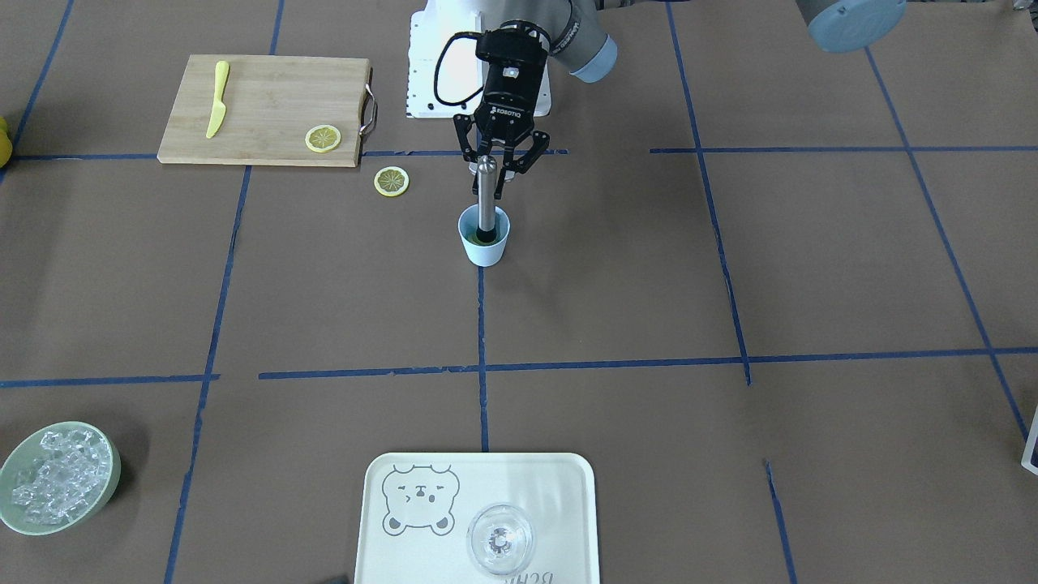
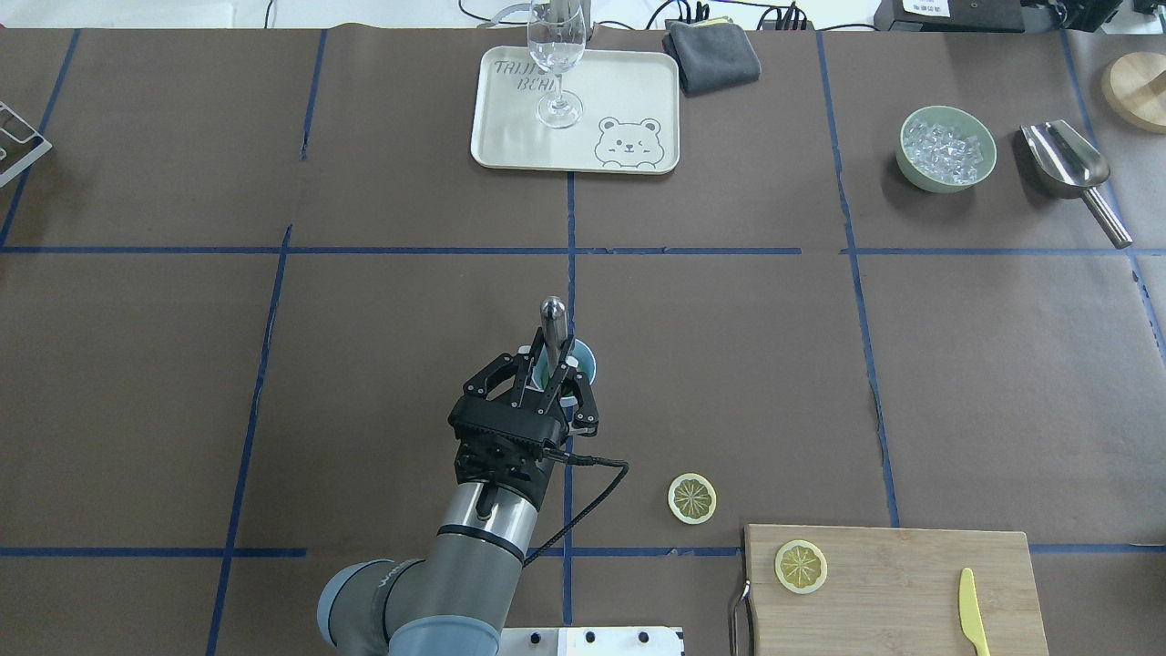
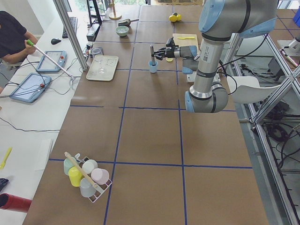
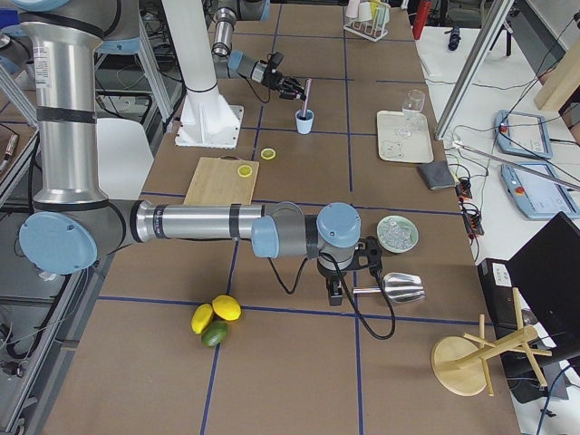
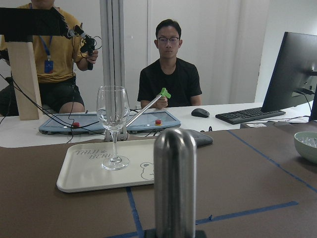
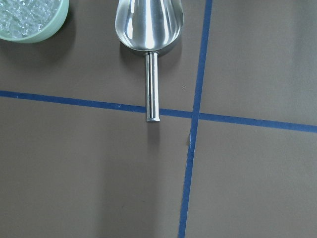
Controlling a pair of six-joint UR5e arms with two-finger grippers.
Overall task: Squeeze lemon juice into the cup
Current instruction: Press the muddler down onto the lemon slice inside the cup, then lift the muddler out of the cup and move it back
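Note:
The light-blue cup [image 1: 485, 247] stands mid-table, also in the overhead view [image 2: 584, 362]. A steel muddler [image 1: 486, 195] stands upright in it, with something yellow-green under its foot. My left gripper [image 1: 492, 172] reaches in level from the robot's side. Its fingers grip the muddler's upper shaft [image 2: 553, 323]; the muddler fills the left wrist view [image 5: 174, 183]. One lemon slice [image 1: 392, 181] lies on the table, another [image 1: 323, 139] on the cutting board. My right gripper [image 4: 337, 288] hangs over the scoop handle; it is open.
The wooden cutting board [image 1: 259, 105] holds a yellow knife [image 1: 216, 99]. A cream tray [image 1: 559, 487] carries a clear glass [image 1: 500, 539]. A pale green bowl of ice [image 1: 58, 478] and a steel scoop [image 6: 148, 25] lie at the table's right end.

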